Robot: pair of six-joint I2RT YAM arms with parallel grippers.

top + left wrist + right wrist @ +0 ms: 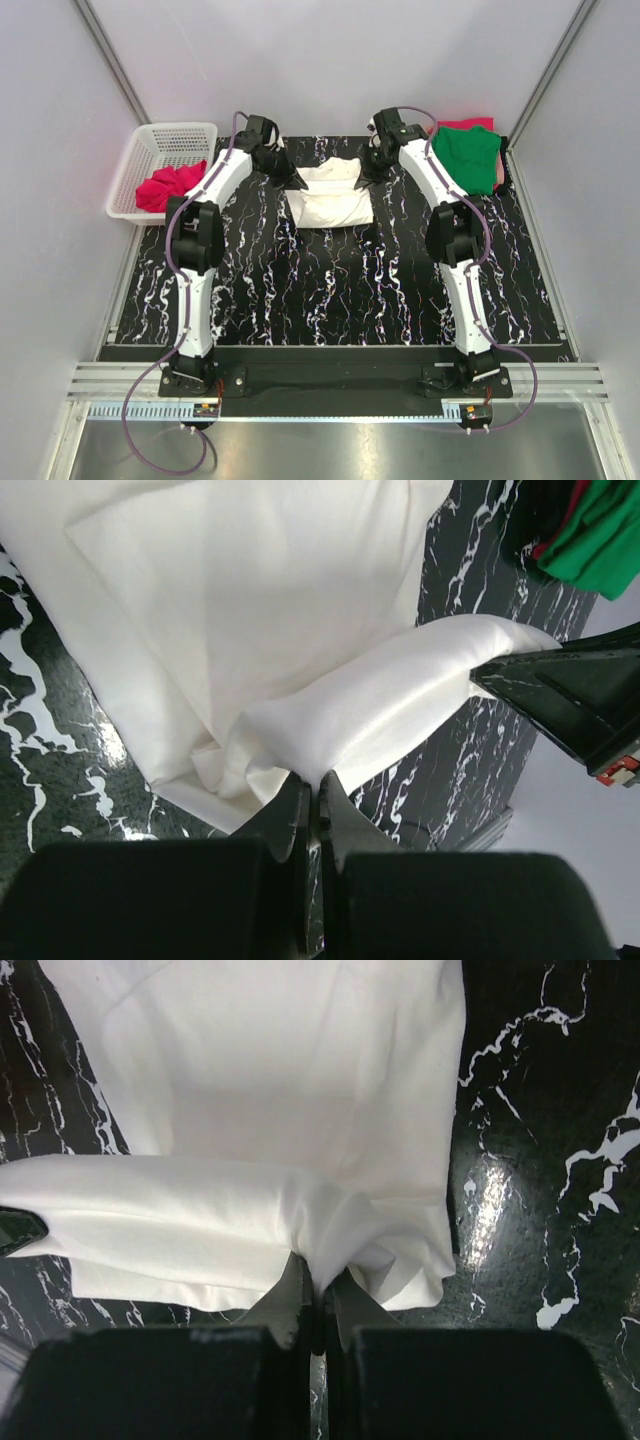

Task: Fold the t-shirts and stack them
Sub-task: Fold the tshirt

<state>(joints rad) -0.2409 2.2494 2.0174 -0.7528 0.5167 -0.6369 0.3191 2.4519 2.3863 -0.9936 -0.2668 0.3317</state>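
At least four t-shirts are showing from above: one pinkish-red t-shirt [168, 188] is lying bunched in the single white basket [150, 140] far left, one white t-shirt [332, 205] is lying on the marbled table [330, 300], and one green t-shirt [468, 156] is sitting far right on a red one. The left gripper [312, 780] and right gripper [318, 1285] are both clamping its far edge; the wrist views are showing those pinched folds

The white t-shirt [328, 205] lies flat and partly folded at the far middle of the counter [330, 290]. Its far edge is raised in a rolled fold, pinched at either end. The green t-shirt [468, 155] lies loosely folded at the counter's far right corner. The pinkish-red t-shirt [168, 187] sits crumpled just off its far left corner.
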